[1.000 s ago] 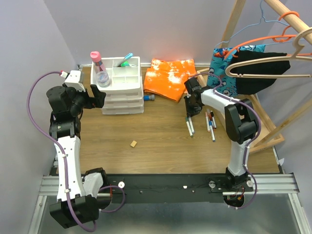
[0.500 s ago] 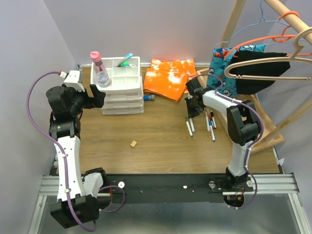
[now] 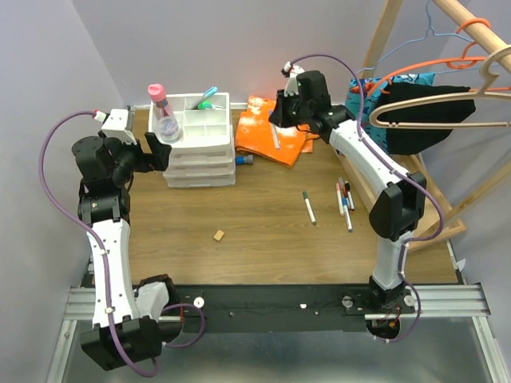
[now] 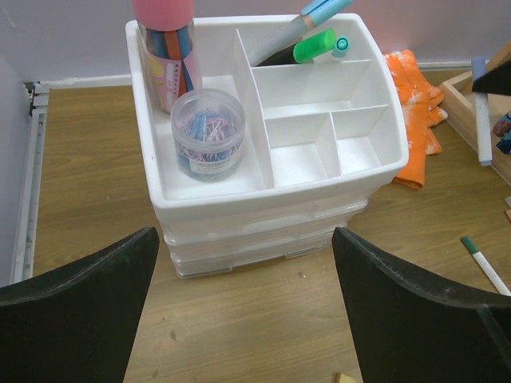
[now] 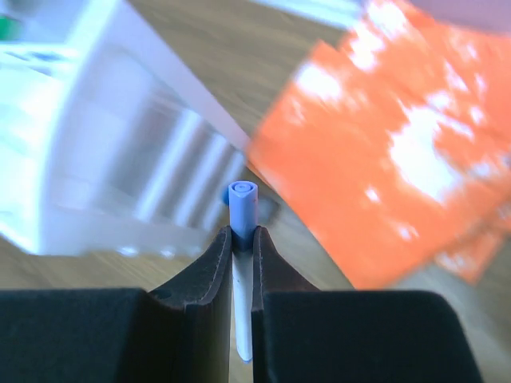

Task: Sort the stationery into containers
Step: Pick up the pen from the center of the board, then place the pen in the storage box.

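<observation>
Wooden table (image 3: 263, 239): about four loose pens (image 3: 308, 207); right claw (image 5: 242, 233) clenched on one blue-capped pen (image 5: 242, 199); left claw (image 3: 158, 153) spread wide, empty.

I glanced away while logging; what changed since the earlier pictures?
The right end effector closed on a blue-capped pen, lifted it off the table and carried it leftward over the orange cloth. The left end effector, open by the drawer unit, and the other pens stayed put.
</observation>
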Motion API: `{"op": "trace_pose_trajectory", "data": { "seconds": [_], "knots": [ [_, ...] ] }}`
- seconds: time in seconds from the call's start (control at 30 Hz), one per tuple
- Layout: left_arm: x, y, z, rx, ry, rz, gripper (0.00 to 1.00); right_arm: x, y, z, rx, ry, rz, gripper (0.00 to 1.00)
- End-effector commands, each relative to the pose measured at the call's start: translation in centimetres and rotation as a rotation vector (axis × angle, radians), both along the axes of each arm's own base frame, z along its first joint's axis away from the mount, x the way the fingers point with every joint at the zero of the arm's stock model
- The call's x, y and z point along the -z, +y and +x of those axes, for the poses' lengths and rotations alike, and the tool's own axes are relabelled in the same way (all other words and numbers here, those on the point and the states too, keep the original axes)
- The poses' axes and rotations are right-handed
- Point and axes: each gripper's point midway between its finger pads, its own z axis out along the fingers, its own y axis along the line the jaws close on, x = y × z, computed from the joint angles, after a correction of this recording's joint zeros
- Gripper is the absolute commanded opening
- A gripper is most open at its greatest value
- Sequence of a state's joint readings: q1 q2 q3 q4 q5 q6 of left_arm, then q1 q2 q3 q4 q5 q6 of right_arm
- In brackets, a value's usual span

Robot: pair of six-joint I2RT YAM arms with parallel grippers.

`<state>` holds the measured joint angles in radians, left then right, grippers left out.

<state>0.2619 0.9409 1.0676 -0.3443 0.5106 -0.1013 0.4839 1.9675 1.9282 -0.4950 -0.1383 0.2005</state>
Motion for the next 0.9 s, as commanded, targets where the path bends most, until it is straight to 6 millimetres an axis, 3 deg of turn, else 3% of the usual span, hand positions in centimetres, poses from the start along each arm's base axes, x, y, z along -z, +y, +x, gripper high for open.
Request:
{"op": "trace_pose_trajectory", "data": {
  "seconds": [0.0, 0.07, 0.1, 0.2, 0.33, 0.5, 0.87],
  "knots": [
    [-1.5, -0.1, -0.6, 0.018, -0.031, 0.036, 0.99, -10.6, 4.0, 1.6, -0.107, -0.354, 0.246, 0.12],
    [-0.7, 0.0, -0.7, 0.013, -0.01, 0.042, 0.99, -12.6, 4.9, 1.8, -0.108, -0.435, 0.324, 0.1],
    [-0.2, 0.1, -0.7, 0.009, 0.003, 0.045, 0.99, -15.0, 5.3, 2.1, -0.109, -0.527, 0.377, 0.1],
    [0.5, 0.4, -0.8, 0.0, 0.023, 0.041, 0.99, -18.1, 6.9, 2.8, -0.106, -0.625, 0.46, 0.1],
    [1.0, 0.6, -1.0, -0.008, 0.039, 0.038, 0.99, -20.2, 8.8, 3.6, -0.1, -0.705, 0.515, 0.1],
    [1.3, 0.8, -0.9, -0.015, 0.046, 0.035, 0.99, -20.1, 11.3, 4.0, -0.113, -0.731, 0.547, 0.1],
    [1.9, 1.0, -0.9, -0.024, 0.055, 0.045, 0.99, -16.0, 16.1, 4.4, -0.163, -0.709, 0.516, 0.1]
  ]
}}
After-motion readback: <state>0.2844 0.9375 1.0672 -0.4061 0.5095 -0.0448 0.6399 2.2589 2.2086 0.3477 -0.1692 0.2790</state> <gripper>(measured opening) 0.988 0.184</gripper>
